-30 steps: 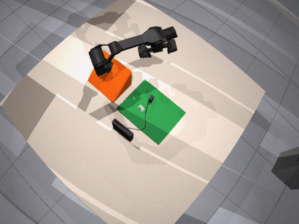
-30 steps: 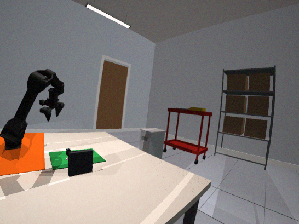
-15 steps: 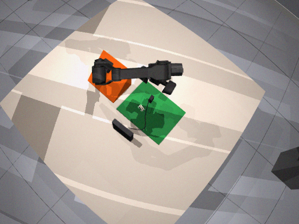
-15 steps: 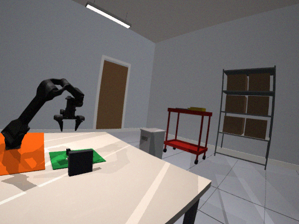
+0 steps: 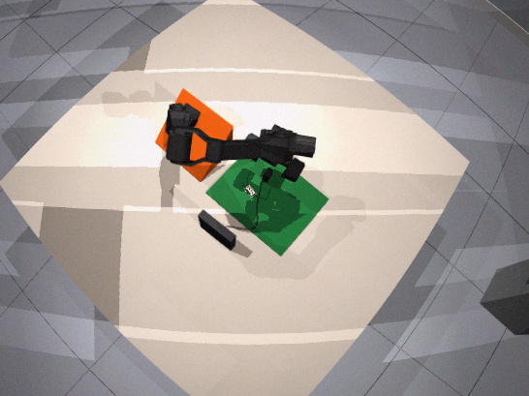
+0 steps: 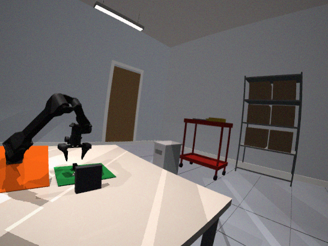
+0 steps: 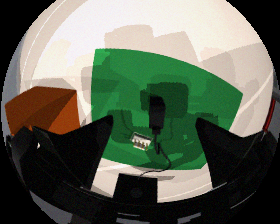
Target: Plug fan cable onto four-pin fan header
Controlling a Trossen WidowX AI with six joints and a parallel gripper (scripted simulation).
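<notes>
The green board [image 5: 310, 198] [image 6: 106, 172] [image 7: 220, 97] lies flat on the table. The white four-pin header [image 5: 249, 191] [image 7: 141, 141] is on it, its pins bare. The black plug [image 5: 266, 174] [image 6: 74, 165] [image 7: 156, 112] is on the board beside the header, apart from it. Its thin cable [image 5: 257, 209] [image 7: 169, 162] runs to the fan [image 5: 216, 230] [image 6: 88, 178] [image 7: 136, 189], a dark slab standing on edge beside the board. My gripper [image 6: 74, 159] [image 7: 156, 120] is open and empty, pointing down above the plug, fingers either side of it in the wrist view. The arm hides its fingertips in the top view.
An orange block [image 5: 213, 122] [image 6: 36, 166] [image 7: 42, 107] stands beside the board, near the arm's base. The arm reaches over it. The table edge [image 6: 207, 220] is beyond the fan in the exterior view. A red cart [image 6: 207, 161] and a shelf stand farther off on the floor.
</notes>
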